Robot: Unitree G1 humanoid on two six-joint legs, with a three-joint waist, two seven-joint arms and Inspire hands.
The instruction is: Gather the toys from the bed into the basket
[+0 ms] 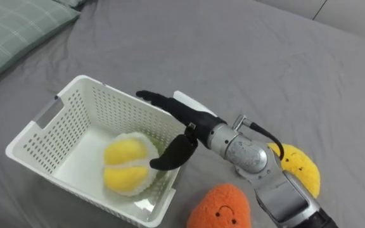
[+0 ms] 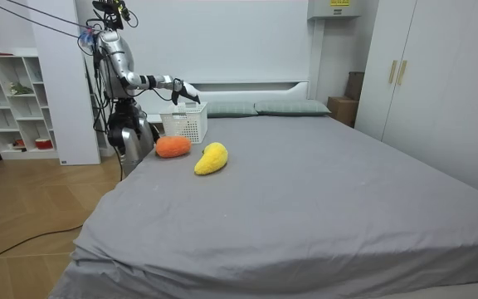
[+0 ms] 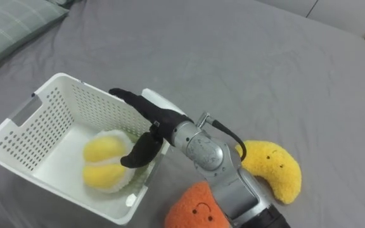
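Right hand (image 1: pixel 190 122) hangs over the basket's (image 1: pixel 43 120) right wall. Its fingers are straight and released, grasping nothing, and the thumb points down toward the round toy (image 1: pixel 128 166) lying inside the basket.

The orange toy (image 1: pixel 220 206) and yellow toy (image 1: pixel 300 168) lie on the bed (image 1: pixel 233 57) outside the basket, off its near right corner. Orange is just beside the basket and yellow farther out; both lie along the forearm, behind the fingers. The yellow toy's long axis slants away from the basket.

Judgement: the hand must draw back from the basket and turn down onto orange, the nearer toy.

In the room view the robot stands at the bed's edge by the basket, arm stretched level.
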